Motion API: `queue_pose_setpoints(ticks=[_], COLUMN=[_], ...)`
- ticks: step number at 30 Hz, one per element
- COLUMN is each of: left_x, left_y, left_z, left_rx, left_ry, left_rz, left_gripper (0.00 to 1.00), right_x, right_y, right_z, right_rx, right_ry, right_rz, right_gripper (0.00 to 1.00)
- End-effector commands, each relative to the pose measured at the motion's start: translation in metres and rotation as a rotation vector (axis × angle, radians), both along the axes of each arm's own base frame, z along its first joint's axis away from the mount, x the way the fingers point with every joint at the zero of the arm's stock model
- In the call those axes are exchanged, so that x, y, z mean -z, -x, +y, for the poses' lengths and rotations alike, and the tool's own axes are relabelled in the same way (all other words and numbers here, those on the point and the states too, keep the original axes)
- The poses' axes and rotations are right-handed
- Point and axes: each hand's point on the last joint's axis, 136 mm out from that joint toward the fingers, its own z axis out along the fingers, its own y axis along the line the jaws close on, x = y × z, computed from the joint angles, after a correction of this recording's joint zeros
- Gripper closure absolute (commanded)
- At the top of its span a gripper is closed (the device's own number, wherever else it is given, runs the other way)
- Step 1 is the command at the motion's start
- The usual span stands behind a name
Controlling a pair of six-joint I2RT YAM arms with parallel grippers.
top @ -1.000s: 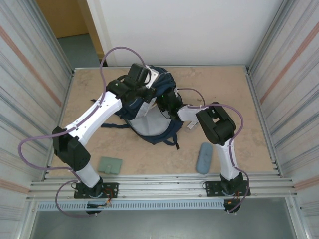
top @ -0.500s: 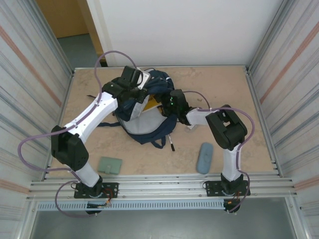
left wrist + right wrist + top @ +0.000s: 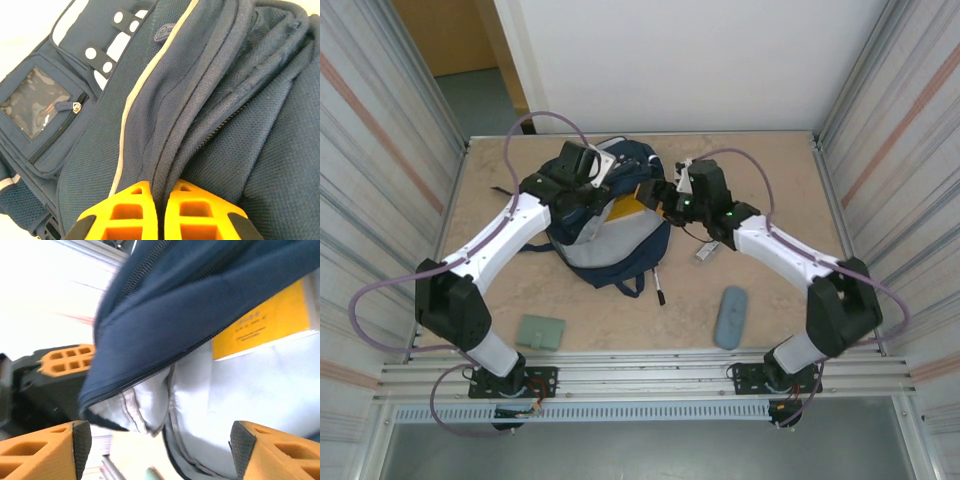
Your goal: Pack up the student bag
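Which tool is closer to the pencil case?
Right. The right tool is open at the backpack, beyond and left of the pencil case. The left tool pinches the backpack, farther left.

Robotics lab test cell: beige table (image 3: 610, 320) enclosed by ribbed metal side walls (image 3: 380, 150) and a white back panel (image 3: 690, 60), aluminium rails (image 3: 640, 372) along its near edge, left arm (image 3: 505, 232) and right arm (image 3: 785, 255) bolted there.

Beige tabletop (image 3: 770, 290) between ribbed metal side walls (image 3: 370, 150), white wall (image 3: 700, 60) behind.
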Motion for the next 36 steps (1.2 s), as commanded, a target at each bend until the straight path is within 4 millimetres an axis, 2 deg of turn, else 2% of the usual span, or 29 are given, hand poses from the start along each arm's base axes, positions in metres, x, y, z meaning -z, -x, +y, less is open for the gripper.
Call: queue_pose_setpoints(ticks=[1, 2, 4, 6, 9, 12, 14, 16, 20, 23, 25, 27, 29, 31, 33, 36], left_x=[-0.016, -0.015, -0.013, -0.015, -0.023, -0.024, -0.016, 0.006, 0.051, 0.071, 0.082, 0.094, 0.098, 0.109, 0.116, 0.119], left_y=[0.011, 0.015, 0.027, 0.039, 0.055, 0.069, 0.074, 0.077, 0.080, 0.070, 0.056, 0.038, 0.017, 0.009, 0.004, -0.003], left_z=[0.016, 0.015, 0.005, -0.009, -0.021, -0.012, 0.009, 0.042, 0.099, 0.136, 0.152, 0.155, 0.144, 0.141, 0.149, 0.152], left_rx=[-0.061, -0.057, -0.014, 0.021, 0.061, 0.015, -0.082, -0.235, -0.493, -0.646, -0.706, -0.717, -0.631, -0.633, -0.680, -0.691], left_ry=[0.028, 0.044, 0.118, 0.221, 0.347, 0.395, 0.396, 0.388, 0.461, 0.493, 0.487, 0.483, 0.507, 0.509, 0.476, 0.479], left_rz=[-0.014, -0.003, 0.032, 0.068, 0.106, 0.124, 0.137, 0.182, 0.295, 0.318, 0.293, 0.289, 0.282, 0.308, 0.313, 0.283], left_gripper=[0.98, 0.86, 0.57, 0.47, 0.41, 0.32, 0.20, 0.15, 0.16, 0.17, 0.17, 0.16, 0.17, 0.18, 0.19, 0.19], right_x=[0.030, 0.032, 0.035, 0.040, 0.053, 0.071, 0.084, 0.097, 0.112, 0.125, 0.130, 0.137, 0.149, 0.164, 0.179, 0.195], right_y=[0.031, 0.038, 0.051, 0.064, 0.078, 0.095, 0.107, 0.114, 0.122, 0.120, 0.120, 0.123, 0.124, 0.127, 0.126, 0.129], right_z=[-0.033, -0.036, -0.040, -0.044, -0.052, -0.049, -0.048, -0.047, -0.040, -0.035, -0.025, -0.017, -0.016, -0.016, -0.021, -0.019], right_rx=[-0.066, -0.082, -0.127, -0.161, -0.185, -0.262, -0.302, -0.318, -0.352, -0.347, -0.361, -0.372, -0.358, -0.367, -0.365, -0.375], right_ry=[0.289, 0.313, 0.346, 0.385, 0.436, 0.488, 0.567, 0.620, 0.616, 0.627, 0.610, 0.626, 0.677, 0.723, 0.809, 0.882], right_rz=[-0.048, -0.056, -0.061, -0.059, -0.036, 0.008, 0.016, 0.022, 0.053, 0.062, 0.069, 0.077, 0.082, 0.082, 0.073, 0.075], right_gripper=[0.25, 0.25, 0.25, 0.25, 0.25, 0.25, 0.26, 0.25, 0.25, 0.25, 0.25, 0.26, 0.26, 0.29, 0.36, 0.41])
